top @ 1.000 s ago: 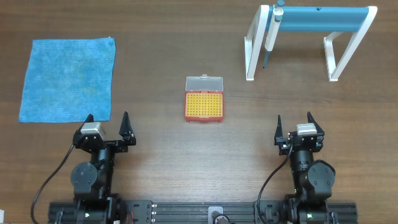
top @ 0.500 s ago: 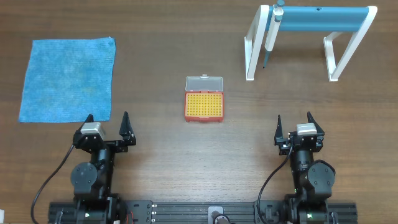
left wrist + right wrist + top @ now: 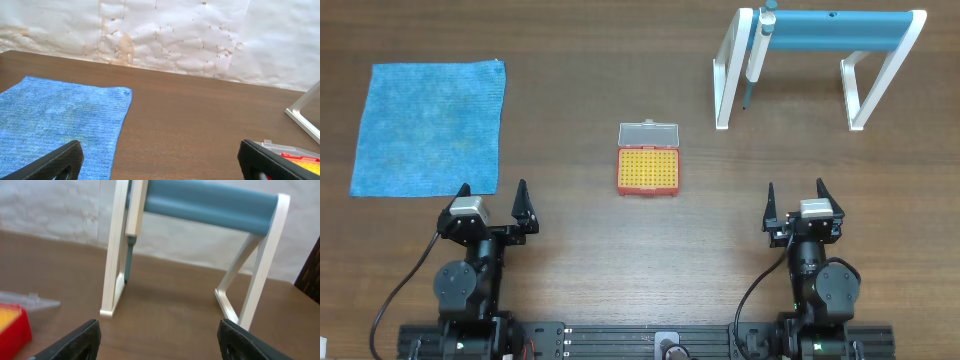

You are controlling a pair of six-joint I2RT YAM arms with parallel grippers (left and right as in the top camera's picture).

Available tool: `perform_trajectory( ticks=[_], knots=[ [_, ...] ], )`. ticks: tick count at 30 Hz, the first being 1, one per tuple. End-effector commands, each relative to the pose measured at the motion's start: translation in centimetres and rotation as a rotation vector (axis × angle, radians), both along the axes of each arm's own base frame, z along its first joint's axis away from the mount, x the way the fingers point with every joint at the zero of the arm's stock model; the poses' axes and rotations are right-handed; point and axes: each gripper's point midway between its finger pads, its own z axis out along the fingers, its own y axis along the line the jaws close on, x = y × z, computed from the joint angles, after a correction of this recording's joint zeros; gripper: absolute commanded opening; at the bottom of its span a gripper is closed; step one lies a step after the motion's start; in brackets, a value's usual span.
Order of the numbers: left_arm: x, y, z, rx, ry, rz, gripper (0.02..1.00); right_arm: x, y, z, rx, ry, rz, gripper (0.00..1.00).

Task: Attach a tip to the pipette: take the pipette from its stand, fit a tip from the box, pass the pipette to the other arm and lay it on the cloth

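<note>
Finding the pipette (image 3: 758, 60) hanging on the stand (image 3: 835, 30) at the far right of the worktop (image 3: 620, 270), held against the stand's left post, long axis upright with the slim end pointing down. Placing it ahead of the right claw (image 3: 794, 190) and a little toward the middle, well apart from it, and much farther still from the left claw (image 3: 492, 190). Judging the right arm the nearer one for the pick. Noting both claws released, gaping wide with nothing between them, sitting near the arms' bases at the near edge. Judging the coming reach as a forward run toward the stand's left end, closing across the upright body from the side rather than from above. Counting one pipette and one stand. Counting one tip box (image 3: 648, 172), lying open-lidded at the middle with its yellow tips showing. Counting one blue cloth (image 3: 428, 128), lying flat at the far left, and two claws.
</note>
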Motion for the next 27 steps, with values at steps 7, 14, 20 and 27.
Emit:
perform_trajectory(
  ticks=[7,14,20,27],
  knots=[
    [0.0,0.1,-0.1,0.009,0.002,0.006,0.996,3.1,0.5,2.4,0.146,-0.018,0.029,0.768],
    [0.0,0.1,-0.1,0.009,0.002,0.007,0.998,9.3,1.4,3.7,0.146,-0.014,0.058,0.766],
    [0.0,0.1,-0.1,0.009,0.002,0.007,0.996,13.6,2.3,3.7,0.145,-0.077,0.085,0.768],
    [0.0,0.1,-0.1,0.009,0.002,0.007,0.996,17.6,2.5,3.8,0.146,-0.082,0.086,0.766]
  ],
)
